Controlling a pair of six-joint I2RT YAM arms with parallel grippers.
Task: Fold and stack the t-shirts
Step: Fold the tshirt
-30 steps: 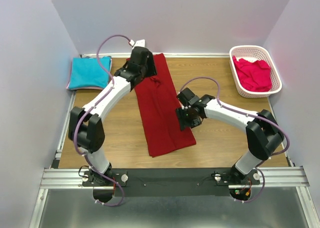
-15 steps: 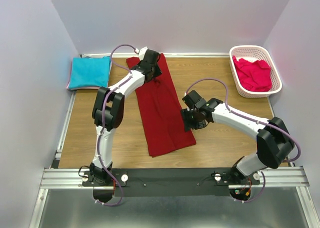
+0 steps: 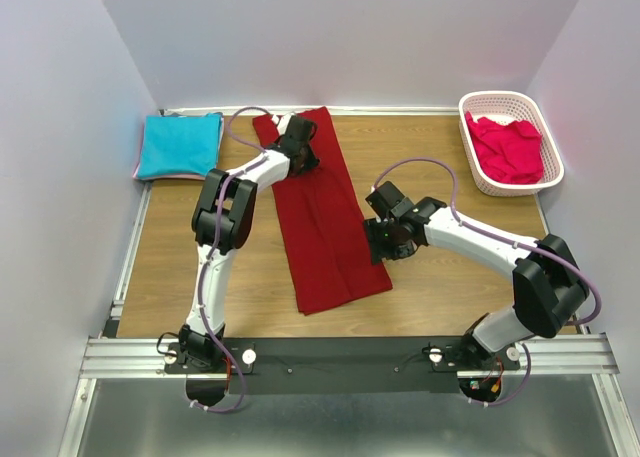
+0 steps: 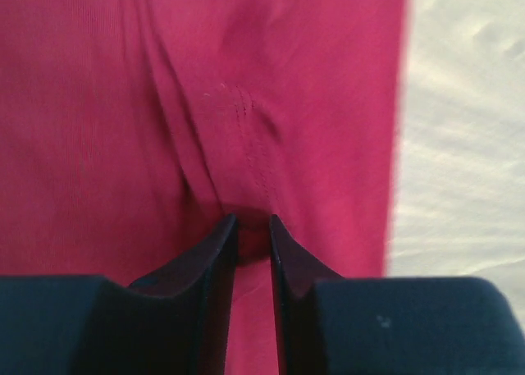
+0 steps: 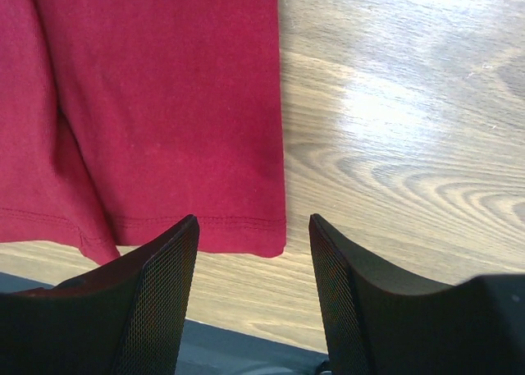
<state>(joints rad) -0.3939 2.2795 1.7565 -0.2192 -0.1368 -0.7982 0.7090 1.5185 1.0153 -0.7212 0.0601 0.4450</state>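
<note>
One dark red cloth t-shirt lies on the wooden worktop. The left tool pinches a fold of it; the right tool stands spread over its hem.

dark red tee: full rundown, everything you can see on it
The dark red t-shirt is soft cloth, folded into a long strip lying flat and aslant on the wooden table, with its stitched hem at the near end. The left hand pinches a pucker near its far end. The right hand hovers open by the near right corner.
</note>
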